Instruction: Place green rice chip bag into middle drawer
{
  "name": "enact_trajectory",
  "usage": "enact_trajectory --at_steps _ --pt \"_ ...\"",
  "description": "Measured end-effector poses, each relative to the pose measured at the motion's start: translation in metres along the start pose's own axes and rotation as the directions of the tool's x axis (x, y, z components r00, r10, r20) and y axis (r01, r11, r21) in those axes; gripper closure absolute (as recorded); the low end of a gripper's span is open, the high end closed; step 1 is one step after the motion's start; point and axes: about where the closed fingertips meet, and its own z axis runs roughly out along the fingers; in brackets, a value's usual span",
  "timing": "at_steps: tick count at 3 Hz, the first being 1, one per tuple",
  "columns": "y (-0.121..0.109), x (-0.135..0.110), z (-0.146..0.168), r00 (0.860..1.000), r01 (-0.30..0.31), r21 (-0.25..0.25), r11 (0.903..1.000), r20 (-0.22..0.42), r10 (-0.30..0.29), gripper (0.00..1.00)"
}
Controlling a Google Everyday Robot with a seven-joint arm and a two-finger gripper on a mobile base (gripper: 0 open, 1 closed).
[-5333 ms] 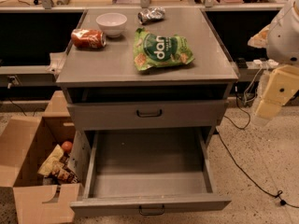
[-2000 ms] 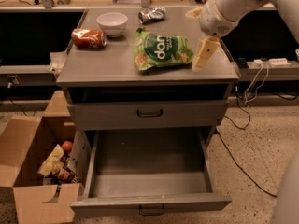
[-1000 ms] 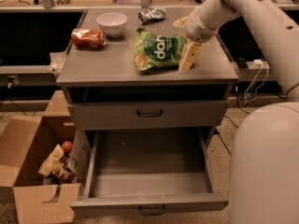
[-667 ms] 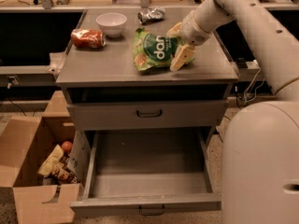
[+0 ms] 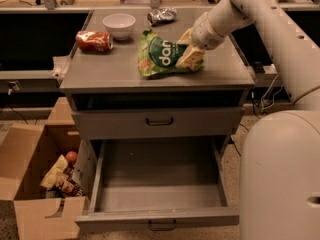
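The green rice chip bag (image 5: 159, 58) lies flat on the grey cabinet top (image 5: 105, 69), right of centre. My gripper (image 5: 181, 51) reaches in from the upper right and sits over the bag's right end. Its cream fingers (image 5: 191, 57) are closing, touching or just above the bag; I cannot tell which. The middle drawer (image 5: 157, 184) is pulled fully out at the bottom. It is empty, and its black handle (image 5: 162, 227) faces the front.
A red-orange can (image 5: 94, 40) lies on its side at the top's left. A white bowl (image 5: 119, 24) and a crumpled silver can sit at the back. The upper drawer (image 5: 159, 121) is shut. A cardboard box (image 5: 35, 179) of snacks stands left; my body (image 5: 280, 174) fills the right.
My arm has swung from the right side of the cabinet down over the top and leftward, so the gripper now sits on the bag's right end. The bag has shifted slightly left.
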Motion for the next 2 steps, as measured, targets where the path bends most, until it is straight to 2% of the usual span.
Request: enact_trajectory --at_steps 1,2 --pt "0.008 -0.027 -0.033 0.994 0.057 0.051 0.9971 0.090 -0.061 0.91" --pt "0.035 -0.074 -0.100 0.961 0.131 0.136 0.9819 0.226 -0.160 1.00"
